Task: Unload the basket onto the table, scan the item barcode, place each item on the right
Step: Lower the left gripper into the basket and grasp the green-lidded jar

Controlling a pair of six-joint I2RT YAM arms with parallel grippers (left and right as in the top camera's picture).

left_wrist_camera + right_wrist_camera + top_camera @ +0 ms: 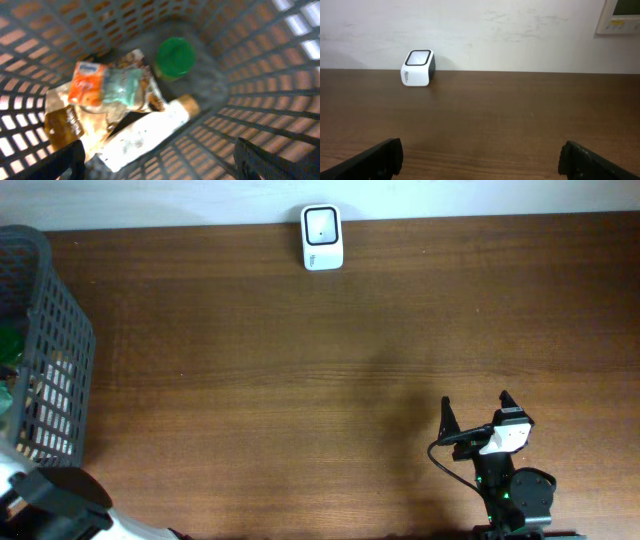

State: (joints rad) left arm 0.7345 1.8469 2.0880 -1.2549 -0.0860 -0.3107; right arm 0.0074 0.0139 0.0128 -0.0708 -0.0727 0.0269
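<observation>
The task had barely begun — no item was lifted, the scan all left to do. The left gripper (160, 152) hung wide open inside the basket (260, 65), holding nothing, above a white tube (145, 132), a green-lidded jar (175, 57) and an orange packet (92, 85) on its floor. The right gripper (480, 160) — equally wide and empty — and the scanner (321, 237) stood well away from the basket.

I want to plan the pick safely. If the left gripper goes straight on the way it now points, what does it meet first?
Probably the white tube lying on the floor of the basket, roughly in line with the open left gripper. Depth is unclear in this blurred view.
</observation>
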